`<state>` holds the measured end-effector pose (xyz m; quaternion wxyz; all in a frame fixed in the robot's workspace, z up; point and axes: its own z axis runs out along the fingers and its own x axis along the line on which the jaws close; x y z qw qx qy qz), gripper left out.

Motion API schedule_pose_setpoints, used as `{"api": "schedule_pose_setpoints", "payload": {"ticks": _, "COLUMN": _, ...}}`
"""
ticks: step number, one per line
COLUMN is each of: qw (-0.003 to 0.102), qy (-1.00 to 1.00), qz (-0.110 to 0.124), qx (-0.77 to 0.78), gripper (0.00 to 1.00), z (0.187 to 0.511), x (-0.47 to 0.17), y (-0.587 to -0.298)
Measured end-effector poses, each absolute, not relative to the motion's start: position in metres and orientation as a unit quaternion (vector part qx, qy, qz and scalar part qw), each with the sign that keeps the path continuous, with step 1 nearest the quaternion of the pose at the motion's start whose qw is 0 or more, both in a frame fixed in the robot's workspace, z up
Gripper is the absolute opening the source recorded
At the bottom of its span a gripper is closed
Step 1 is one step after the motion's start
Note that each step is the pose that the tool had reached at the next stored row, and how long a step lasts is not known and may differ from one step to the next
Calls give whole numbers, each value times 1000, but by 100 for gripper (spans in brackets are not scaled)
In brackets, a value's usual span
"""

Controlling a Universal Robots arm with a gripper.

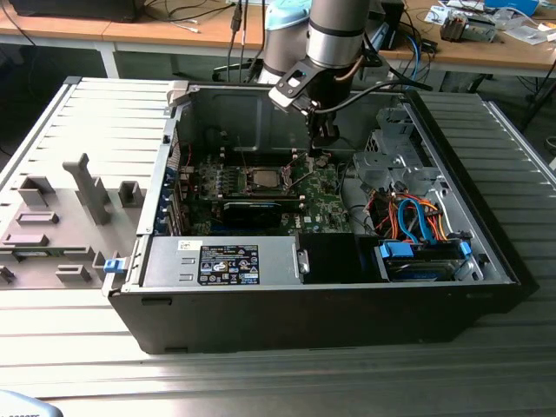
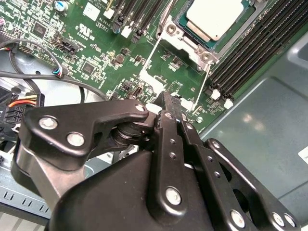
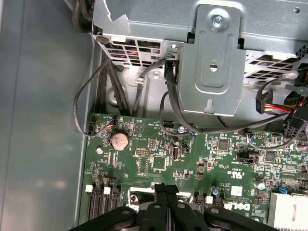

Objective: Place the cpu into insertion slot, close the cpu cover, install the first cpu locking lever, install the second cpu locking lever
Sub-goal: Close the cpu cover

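1. The cpu [image 2: 214,17] is seated in the insertion slot [image 1: 247,179], at the centre of the exterior view, inside the open computer case [image 1: 486,252] on the slatted worktop [image 1: 261,382].
2. The cpu cover [image 2: 179,37] stands raised as a silver frame beside the chip; we judge it open.
3. The open cover's frame reaches out from the socket towards the pincer [image 2: 168,98]. Neither locking lever is latched.
4. The pincer's fingers are pressed together with nothing seen between them. In the exterior view the pincer sits just to the exterior view's right of the socket. Its tip is low over the green board [image 3: 159,144], just beside the open cover's free edge.
5. We judge the step in hand to be closing the cpu cover.
6. To do it well, we would:
   - use the closed tip as a pusher;
   - meet the cover near its free edge;
   - swing it steadily over and down onto the cpu.
7. Risks: the cover may slip off the tip, and the memory slots [image 2: 250,48] and small board parts are close by.
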<state>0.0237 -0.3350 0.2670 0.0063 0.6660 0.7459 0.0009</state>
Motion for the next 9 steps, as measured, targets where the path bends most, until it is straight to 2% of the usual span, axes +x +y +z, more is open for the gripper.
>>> {"api": "schedule_pose_setpoints", "payload": {"ticks": 9, "qw": 6, "qy": 746, "qz": 1, "qx": 666, "gripper": 11, "z": 266, "x": 29, "y": -335}}
